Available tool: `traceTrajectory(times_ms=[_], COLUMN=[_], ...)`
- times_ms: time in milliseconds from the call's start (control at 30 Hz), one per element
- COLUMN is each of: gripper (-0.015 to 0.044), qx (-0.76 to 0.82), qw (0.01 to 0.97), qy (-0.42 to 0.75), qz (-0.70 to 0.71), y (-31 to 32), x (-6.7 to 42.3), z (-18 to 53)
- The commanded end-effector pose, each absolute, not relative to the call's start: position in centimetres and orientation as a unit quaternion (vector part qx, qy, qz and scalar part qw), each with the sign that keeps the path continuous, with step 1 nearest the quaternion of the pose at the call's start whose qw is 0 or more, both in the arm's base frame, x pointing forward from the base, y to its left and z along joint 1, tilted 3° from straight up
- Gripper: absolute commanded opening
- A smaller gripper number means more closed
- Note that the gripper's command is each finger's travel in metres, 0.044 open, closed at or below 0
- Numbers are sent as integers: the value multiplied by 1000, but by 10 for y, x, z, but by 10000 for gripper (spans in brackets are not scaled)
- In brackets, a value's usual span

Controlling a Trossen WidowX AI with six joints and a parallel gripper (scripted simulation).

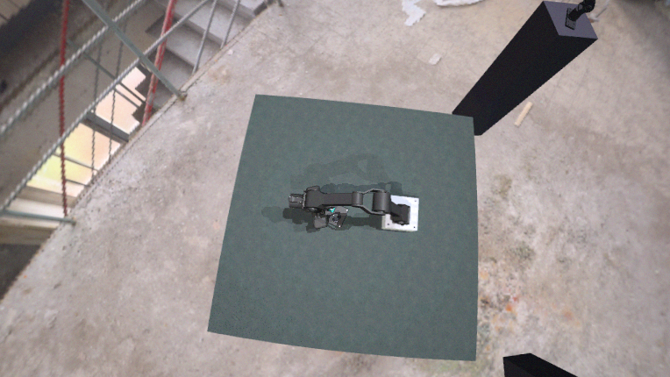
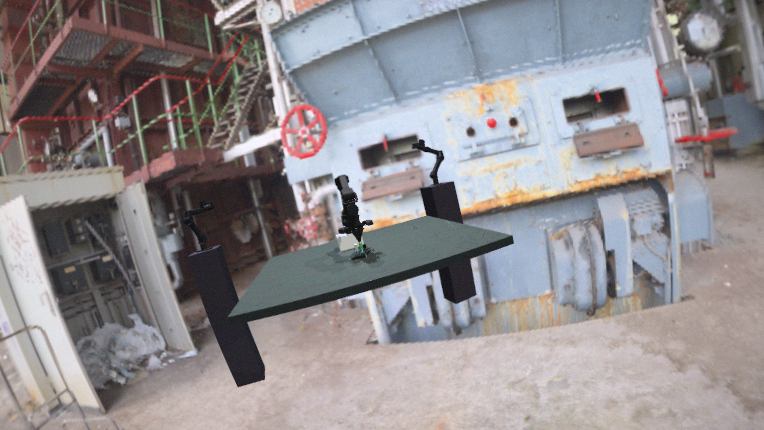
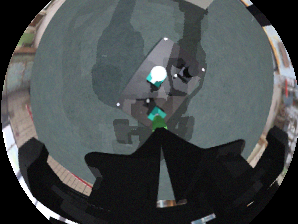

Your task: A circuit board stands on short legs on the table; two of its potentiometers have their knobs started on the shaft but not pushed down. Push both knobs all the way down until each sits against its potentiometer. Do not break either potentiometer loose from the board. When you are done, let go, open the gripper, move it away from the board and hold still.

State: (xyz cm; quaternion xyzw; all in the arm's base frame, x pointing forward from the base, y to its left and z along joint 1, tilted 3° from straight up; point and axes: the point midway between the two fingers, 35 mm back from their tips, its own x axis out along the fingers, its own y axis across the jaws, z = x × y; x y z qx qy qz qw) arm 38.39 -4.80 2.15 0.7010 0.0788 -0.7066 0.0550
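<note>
The circuit board (image 3: 145, 67) (image 1: 344, 211) is dark and stands low on the table, partly under the arm's shadow. A white knob (image 3: 158, 74) stands over one teal potentiometer (image 3: 152, 81). A green knob (image 3: 159, 121) is over the other teal potentiometer (image 3: 156, 113), nearest the fingers. My gripper (image 3: 159, 131) (image 2: 360, 240) is shut and empty, pointing down. In the wrist view its tips are right at the green knob and partly cover it; I cannot tell whether they touch. How far down either knob sits cannot be told.
The arm's pale base plate (image 1: 413, 215) (image 2: 346, 243) is mounted on the dark green table (image 1: 351, 290) (image 2: 299, 277). Another dark part (image 3: 185, 71) stands on the board beside the white knob. Black pillars (image 2: 227, 320) (image 2: 446, 213) with small arms stand beyond the table edges.
</note>
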Motion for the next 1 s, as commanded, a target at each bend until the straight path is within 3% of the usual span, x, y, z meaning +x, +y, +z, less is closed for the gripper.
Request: traceTrajectory(times_ms=[0, 967], gripper=[0, 0], qx=[702, 702], qw=[52, 52], qy=[78, 78], qz=[-706, -706], y=[-47, -47], x=[384, 384], z=[21, 16])
